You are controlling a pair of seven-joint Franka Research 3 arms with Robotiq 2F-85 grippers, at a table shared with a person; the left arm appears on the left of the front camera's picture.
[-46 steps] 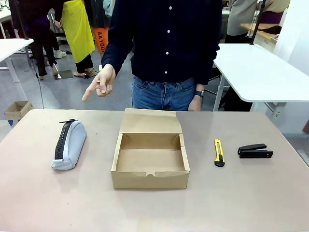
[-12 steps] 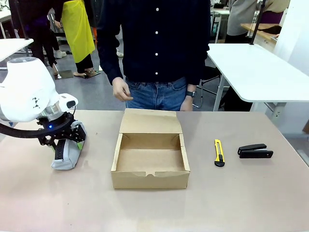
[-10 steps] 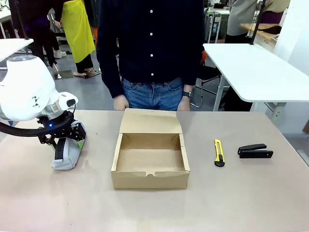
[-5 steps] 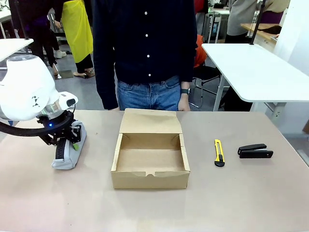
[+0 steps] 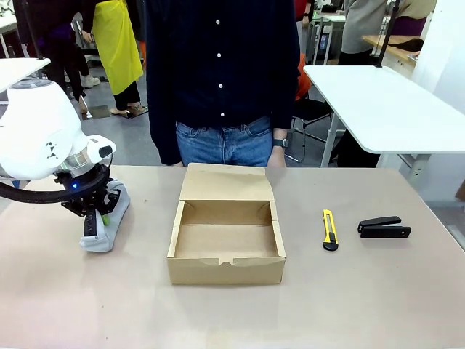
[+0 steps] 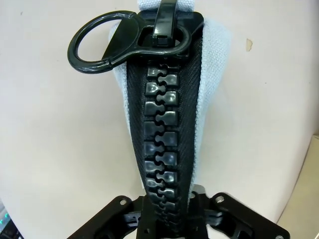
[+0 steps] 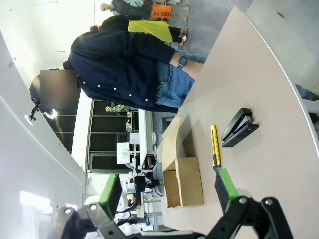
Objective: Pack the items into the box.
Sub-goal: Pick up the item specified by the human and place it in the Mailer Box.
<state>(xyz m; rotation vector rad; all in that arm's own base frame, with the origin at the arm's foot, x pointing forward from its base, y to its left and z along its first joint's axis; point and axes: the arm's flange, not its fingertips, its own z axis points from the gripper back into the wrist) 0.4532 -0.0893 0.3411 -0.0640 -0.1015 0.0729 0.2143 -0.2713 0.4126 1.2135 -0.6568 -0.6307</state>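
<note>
**Left tool clamped on pouch, box empty**

Left tool (image 5: pixel 95 216) is closed on the grey pouch (image 5: pixel 109 220) at the left end of the tabletop (image 5: pixel 363 305), well left of the box (image 5: pixel 225 270). In the left wrist view the left tool (image 6: pixel 167 211) pinches the pouch (image 6: pixel 209 74) across its black zipper (image 6: pixel 162 129), zipper side facing the camera, pull ring (image 6: pixel 94 42) at the far end. Can't tell whether the pouch is clear of the tabletop.

Box sits mid-tabletop, flap lid open toward the person (image 5: pixel 221 73), nothing inside. Right of it lies the yellow knife (image 5: pixel 330 229), then the black stapler (image 5: pixel 383 227) just beyond, the two near each other but apart.

Right tool (image 7: pixel 167 189) has its jaws wide apart, holding nothing, up off the tabletop. Its view shows the stapler (image 7: pixel 240 127), knife (image 7: pixel 214 145) and box (image 7: pixel 187 191) farther off.
</note>
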